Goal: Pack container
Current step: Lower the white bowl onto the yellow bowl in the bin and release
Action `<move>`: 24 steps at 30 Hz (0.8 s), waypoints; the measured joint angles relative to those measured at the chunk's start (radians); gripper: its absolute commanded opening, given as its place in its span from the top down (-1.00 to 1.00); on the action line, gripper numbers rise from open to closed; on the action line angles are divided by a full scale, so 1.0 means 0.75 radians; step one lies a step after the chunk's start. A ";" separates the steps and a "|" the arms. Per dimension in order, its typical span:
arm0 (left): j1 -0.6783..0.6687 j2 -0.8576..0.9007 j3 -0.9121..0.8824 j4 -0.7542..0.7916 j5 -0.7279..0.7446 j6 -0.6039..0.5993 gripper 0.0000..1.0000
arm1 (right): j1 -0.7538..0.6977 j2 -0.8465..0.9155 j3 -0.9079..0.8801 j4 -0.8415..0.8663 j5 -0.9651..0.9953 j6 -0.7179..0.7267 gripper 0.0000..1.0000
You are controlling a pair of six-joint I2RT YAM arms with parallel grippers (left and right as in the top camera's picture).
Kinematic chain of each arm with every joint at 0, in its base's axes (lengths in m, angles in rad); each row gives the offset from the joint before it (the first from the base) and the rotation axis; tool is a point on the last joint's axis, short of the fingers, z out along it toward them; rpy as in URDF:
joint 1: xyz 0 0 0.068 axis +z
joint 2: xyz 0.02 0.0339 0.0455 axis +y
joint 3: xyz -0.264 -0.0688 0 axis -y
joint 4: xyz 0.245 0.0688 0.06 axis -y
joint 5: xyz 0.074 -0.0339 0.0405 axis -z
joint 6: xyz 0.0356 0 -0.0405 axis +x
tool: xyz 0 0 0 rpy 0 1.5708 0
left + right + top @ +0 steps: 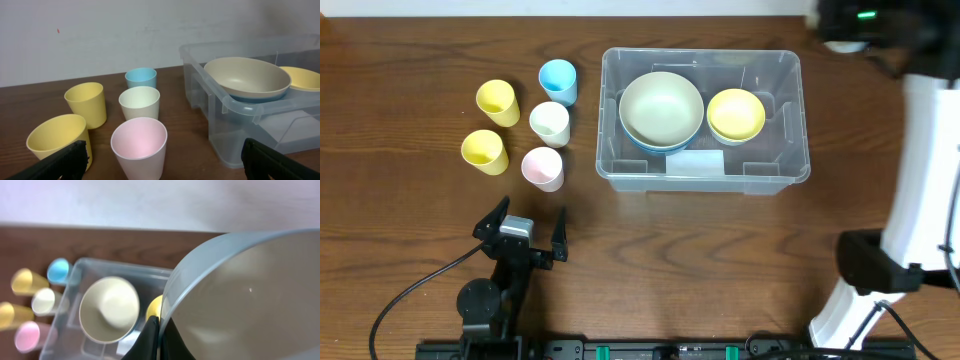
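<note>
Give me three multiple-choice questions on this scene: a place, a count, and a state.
1. Where is the large cream bowl? A in the clear container; B on the bare table; C on a shelf.
2. How many cups stand outside the container? A three; B five; C seven.
3. The left gripper is: A shut on a cup; B open and empty; C out of view.
Answers: 1 A, it sits on a blue bowl inside the walls. 2 B, two yellow, one blue, one cream, one pink. 3 B, its jaws stand wide apart, nothing between.
</note>
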 measured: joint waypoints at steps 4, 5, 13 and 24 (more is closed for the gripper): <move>0.000 0.000 0.000 0.000 0.000 0.000 -0.96 | 0.170 0.090 -0.068 -0.006 0.168 0.009 0.98; 0.000 0.000 0.000 0.000 0.000 0.000 -0.96 | 0.202 0.125 -0.087 -0.009 0.207 0.022 0.97; 0.000 0.000 0.000 0.000 0.000 0.000 -0.96 | 0.253 0.286 -0.260 -0.017 0.280 0.069 0.97; 0.000 0.000 0.000 0.000 0.000 0.000 -0.96 | 0.257 0.298 -0.535 0.140 0.226 0.087 0.97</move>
